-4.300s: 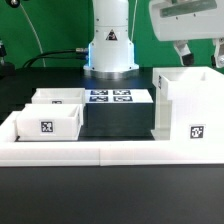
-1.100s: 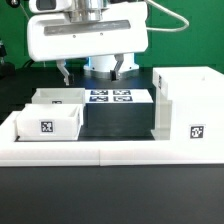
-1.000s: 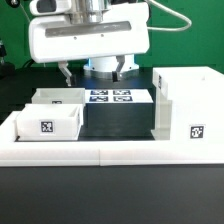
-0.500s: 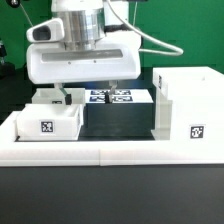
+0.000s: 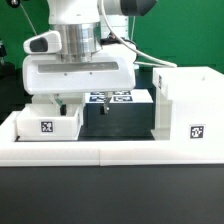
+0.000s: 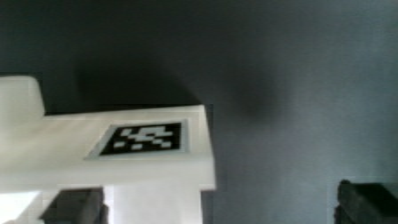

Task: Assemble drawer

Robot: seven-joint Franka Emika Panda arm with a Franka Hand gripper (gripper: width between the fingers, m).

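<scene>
The drawer's big box housing (image 5: pixel 190 105) stands at the exterior view's right. Two small white trays sit at the left: the front one (image 5: pixel 47 122) shows its tag, and the rear one (image 5: pixel 38 98) is mostly hidden behind the arm. My gripper (image 5: pixel 84 104) is open and hangs low just beside the trays, fingertips (image 5: pixel 62 103) at about their rim height. In the wrist view a white tray wall with a tag (image 6: pixel 143 140) lies under the open gripper (image 6: pixel 221 205), close to one dark finger (image 6: pixel 71 207). Nothing is held.
The marker board (image 5: pixel 122 97) lies on the dark table to the right of the trays, partly covered by the hand. A long low white border wall (image 5: pixel 110 152) runs along the front. The arm's base (image 5: pixel 90 20) stands at the back.
The gripper has come from the upper right, moved left and dropped down to the trays. The trays and housing have not moved.
</scene>
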